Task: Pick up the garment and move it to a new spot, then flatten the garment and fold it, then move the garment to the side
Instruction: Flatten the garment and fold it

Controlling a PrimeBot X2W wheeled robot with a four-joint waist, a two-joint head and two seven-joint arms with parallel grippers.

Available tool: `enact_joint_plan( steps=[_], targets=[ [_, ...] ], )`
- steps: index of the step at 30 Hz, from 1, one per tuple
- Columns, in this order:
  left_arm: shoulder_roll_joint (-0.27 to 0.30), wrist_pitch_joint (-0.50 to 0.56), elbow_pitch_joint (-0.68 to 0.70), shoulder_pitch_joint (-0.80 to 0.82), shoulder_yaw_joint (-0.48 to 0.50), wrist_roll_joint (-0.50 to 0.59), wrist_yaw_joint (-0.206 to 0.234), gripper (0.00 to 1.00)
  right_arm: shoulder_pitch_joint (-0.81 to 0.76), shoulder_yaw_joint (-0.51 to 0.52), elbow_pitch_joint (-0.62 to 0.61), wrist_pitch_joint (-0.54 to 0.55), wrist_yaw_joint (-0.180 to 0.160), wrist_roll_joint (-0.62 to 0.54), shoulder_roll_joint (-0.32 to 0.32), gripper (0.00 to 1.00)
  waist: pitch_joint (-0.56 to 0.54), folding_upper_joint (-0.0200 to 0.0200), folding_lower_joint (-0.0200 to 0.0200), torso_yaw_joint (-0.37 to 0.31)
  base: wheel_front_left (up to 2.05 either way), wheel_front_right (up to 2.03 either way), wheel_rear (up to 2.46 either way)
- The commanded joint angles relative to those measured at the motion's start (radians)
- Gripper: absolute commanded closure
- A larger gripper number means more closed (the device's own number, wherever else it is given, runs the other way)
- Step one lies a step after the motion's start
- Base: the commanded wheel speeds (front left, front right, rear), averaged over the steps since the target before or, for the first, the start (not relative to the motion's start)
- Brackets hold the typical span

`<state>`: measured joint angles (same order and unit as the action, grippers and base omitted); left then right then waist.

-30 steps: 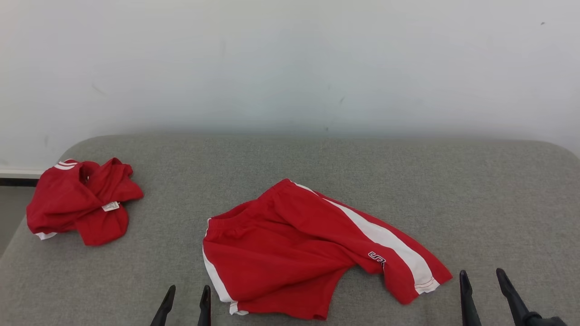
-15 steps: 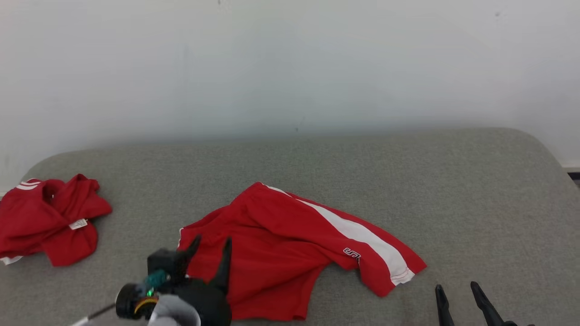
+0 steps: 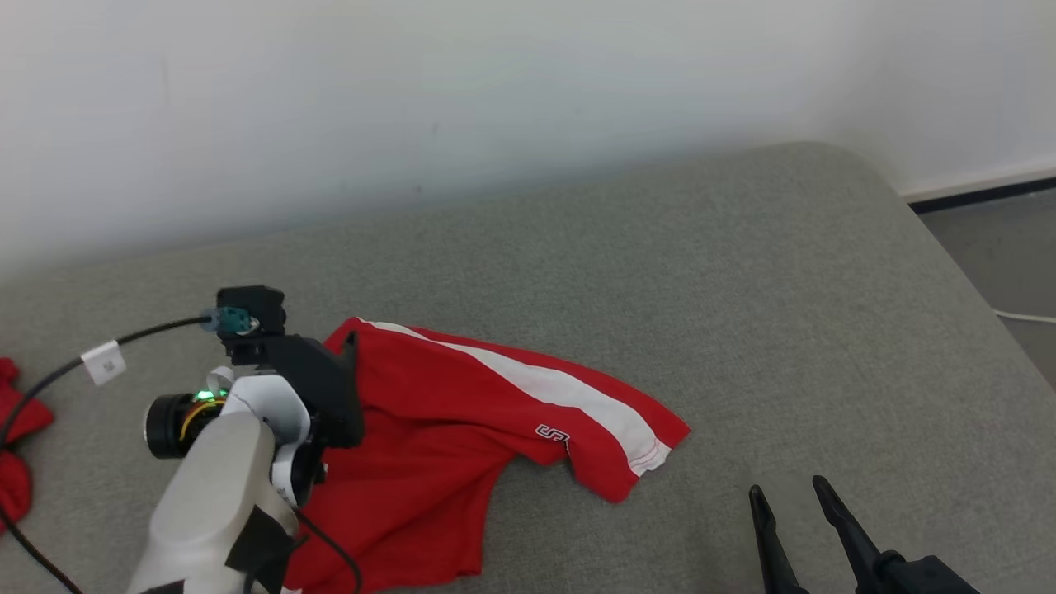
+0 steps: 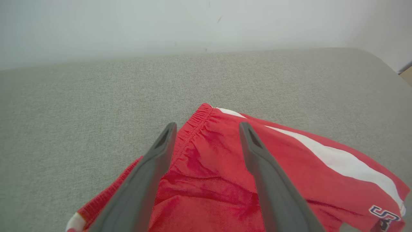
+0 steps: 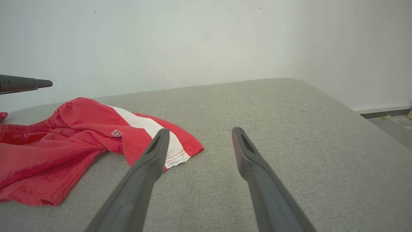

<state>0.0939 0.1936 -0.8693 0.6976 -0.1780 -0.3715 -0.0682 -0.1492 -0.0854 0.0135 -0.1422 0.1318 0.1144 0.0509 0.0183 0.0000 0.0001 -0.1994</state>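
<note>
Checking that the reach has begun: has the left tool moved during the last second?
Yes. The left tool went forward, from beside the near hem of the red shorts with white side stripes to over their waistband.

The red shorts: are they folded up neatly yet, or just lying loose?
Loose, not folded. The red shorts lie rumpled on the grey surface, one leg splayed out, wrinkles near the waistband.

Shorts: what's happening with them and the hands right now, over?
Left hand open, poised at waistband of shorts, nothing gripped. Right hand open, clear of them. Shorts rumpled on grey cushion. Another red garment far left, apart.
</note>
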Motion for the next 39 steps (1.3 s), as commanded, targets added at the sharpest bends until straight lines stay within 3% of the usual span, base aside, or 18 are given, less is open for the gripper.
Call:
enact_joint_plan(
  steps=[1, 9, 16, 22, 23, 25, 26, 31, 39],
  targets=[
    [0.013, 0.02, -0.018, 0.031, 0.008, -0.01, 0.009, 0.0, 0.013, -0.003, -0.001, -0.007, -0.002, 0.009, -0.001, 0.0, 0.093, 0.0, -0.0001, -0.091, 0.0, 0.0, 0.0],
    [0.054, 0.137, -0.102, 0.131, 0.04, -0.043, 0.04, 0.0, 0.044, -0.025, 0.028, -0.029, -0.002, 0.041, -0.001, 0.0, 0.148, 0.0, -0.0001, -0.13, 0.0, 0.0, 0.0],
    [0.092, 0.185, -0.144, 0.173, 0.003, 0.001, 0.087, 0.0, 0.067, -0.038, 0.044, -0.033, -0.002, 0.041, -0.001, 0.0, 0.16, 0.0, -0.0001, -0.136, 0.0, 0.0, 0.0],
    [0.086, 0.226, -0.168, 0.194, -0.017, 0.007, 0.095, 0.0, 0.074, -0.041, 0.049, -0.035, -0.002, 0.043, -0.001, 0.0, 0.16, 0.0, -0.0001, -0.132, 0.0, 0.0, 0.0],
    [0.082, 0.237, -0.172, 0.194, -0.02, 0.004, 0.091, 0.1, 0.073, -0.041, 0.051, -0.036, -0.002, 0.044, -0.001, 0.0, 0.159, 0.0, -0.0001, -0.131, 0.0, 0.0, 0.0],
    [0.081, 0.253, -0.173, 0.196, -0.031, 0.007, 0.081, 0.76, 0.073, -0.043, 0.053, -0.035, -0.002, 0.047, -0.001, 0.0, 0.157, 0.0, -0.0001, -0.128, 0.0, 0.0, 0.0],
    [0.078, 0.259, -0.175, 0.193, -0.031, 0.002, 0.076, 1.0, 0.073, -0.044, 0.054, -0.036, -0.002, 0.047, -0.001, 0.0, 0.155, 0.0, -0.0001, -0.126, 0.0, 0.0, 0.0],
    [0.069, 0.261, -0.173, 0.18, -0.032, -0.012, 0.069, 1.0, 0.074, -0.042, 0.057, -0.04, -0.002, 0.052, -0.001, 0.0, 0.151, 0.0, -0.0001, -0.112, 0.0, 0.0, 0.0],
    [0.024, 0.155, -0.089, 0.118, 0.01, -0.077, 0.058, 1.0, 0.05, -0.021, 0.059, -0.036, -0.002, 0.043, -0.001, 0.0, 0.12, 0.0, -0.0001, -0.019, 0.0, 0.0, 0.0]
  ],
)
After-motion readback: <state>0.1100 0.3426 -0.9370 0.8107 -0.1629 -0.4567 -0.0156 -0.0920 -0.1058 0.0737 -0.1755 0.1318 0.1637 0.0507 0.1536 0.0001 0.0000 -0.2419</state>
